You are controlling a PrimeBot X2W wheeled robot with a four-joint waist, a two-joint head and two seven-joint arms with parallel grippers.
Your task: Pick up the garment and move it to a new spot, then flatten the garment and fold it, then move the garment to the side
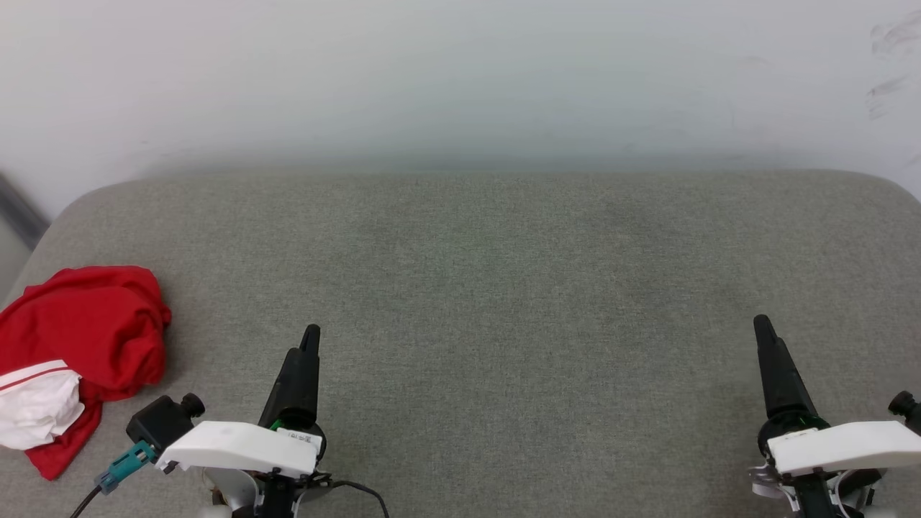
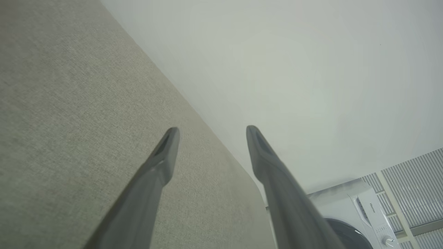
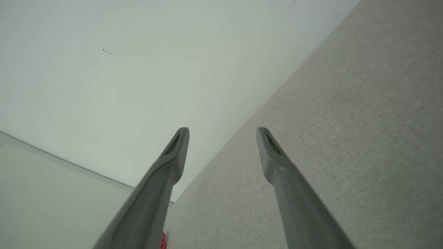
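Two grippers nearest, both held well above the near part of the grey padded cushion [image 1: 504, 288]. Left gripper [image 2: 211, 134]: fingers spread apart, nothing between them. Right gripper [image 3: 223, 133]: same, released and empty. From the head, each shows as one dark finger; the second is hidden behind it.

One garment [image 1: 93, 324], a crumpled red heap at the cushion's left edge near the front corner, beside the left gripper and not touching it. One white sleeve [image 1: 36, 406] counted, with a thin red stripe. The heap is cut off by the frame's left edge.

One washing machine [image 2: 363, 214], partly cut off beyond the cushion's end.
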